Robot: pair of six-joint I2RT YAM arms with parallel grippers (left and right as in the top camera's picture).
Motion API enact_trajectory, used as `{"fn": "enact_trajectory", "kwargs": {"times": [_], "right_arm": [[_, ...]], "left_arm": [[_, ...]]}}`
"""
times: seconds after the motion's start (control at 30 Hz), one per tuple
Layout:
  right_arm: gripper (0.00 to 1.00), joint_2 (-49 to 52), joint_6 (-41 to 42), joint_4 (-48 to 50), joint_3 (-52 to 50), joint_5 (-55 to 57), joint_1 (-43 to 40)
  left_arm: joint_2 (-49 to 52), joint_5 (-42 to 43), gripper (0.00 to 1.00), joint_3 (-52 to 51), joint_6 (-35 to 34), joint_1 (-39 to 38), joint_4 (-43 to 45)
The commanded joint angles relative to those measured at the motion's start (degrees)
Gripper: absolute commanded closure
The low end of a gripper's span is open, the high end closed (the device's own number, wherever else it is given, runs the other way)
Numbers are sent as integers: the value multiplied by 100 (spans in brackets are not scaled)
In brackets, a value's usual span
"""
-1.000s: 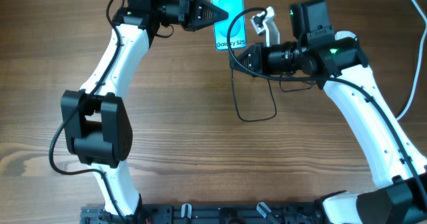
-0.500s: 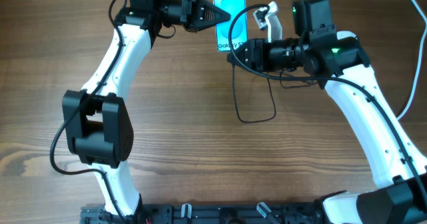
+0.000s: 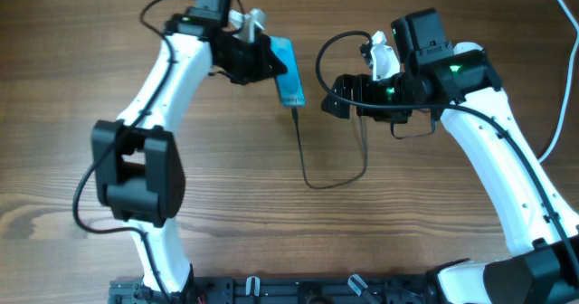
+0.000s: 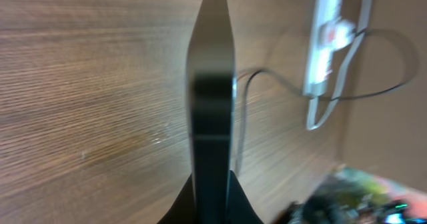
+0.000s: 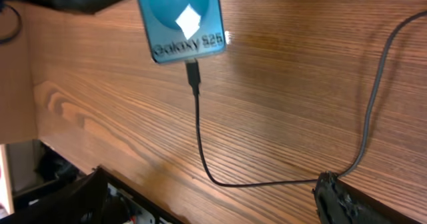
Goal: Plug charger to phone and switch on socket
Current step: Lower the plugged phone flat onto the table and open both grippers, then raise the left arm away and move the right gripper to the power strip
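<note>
The phone [image 3: 289, 69] hangs above the table, tilted on edge, with my left gripper [image 3: 264, 58] shut on it. The left wrist view shows the phone [image 4: 212, 97] edge-on between the dark fingers [image 4: 179, 209]. From the right wrist view its cyan screen [image 5: 181, 21] faces me. The charger's plug tip [image 5: 193, 71] sits in the phone's lower edge. The charger cable [image 3: 312, 183] loops down across the table and back up to the right. My right gripper [image 3: 338, 97] stands open, right of the phone, holding nothing. The white socket [image 3: 381, 54] is partly hidden behind the right arm; its red switch [image 4: 329, 33] is visible.
A thick white cord [image 3: 562, 14] runs along the table's far right edge. Another stretch of white cord [image 4: 361, 24] curves beside the socket. The arm bases [image 3: 271, 290] stand at the near edge.
My right gripper has opened, let go of the plug and drawn back. The left gripper has carried the phone left and nearer, turning it on edge, with the cable trailing from it.
</note>
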Motion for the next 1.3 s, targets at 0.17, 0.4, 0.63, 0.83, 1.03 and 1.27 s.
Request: {"fn": "enact_trajectory", "kwargs": {"times": [0.17,0.4,0.63,0.83,1.03,1.27], "right_arm": [[0,52,52,140,-717,76,-2],[0,50,485,450,-887,-133,-2],[0,50,487,487,-887,-216,-2],[0,50,487,463,-887,-170,-2],[0,44,1132,457,-872,422,-140],[0,-195,483,42,-205,739,-1010]], "left_arm": [[868,155,96,46,605,-466,22],[1327,79,90,46,603,-461,90],[1600,-407,88,46,601,-459,168],[1620,-1167,59,46,579,-448,162],[1587,-2155,21,48,577,-376,-173],[680,-2391,0,48,428,221,-612]]}}
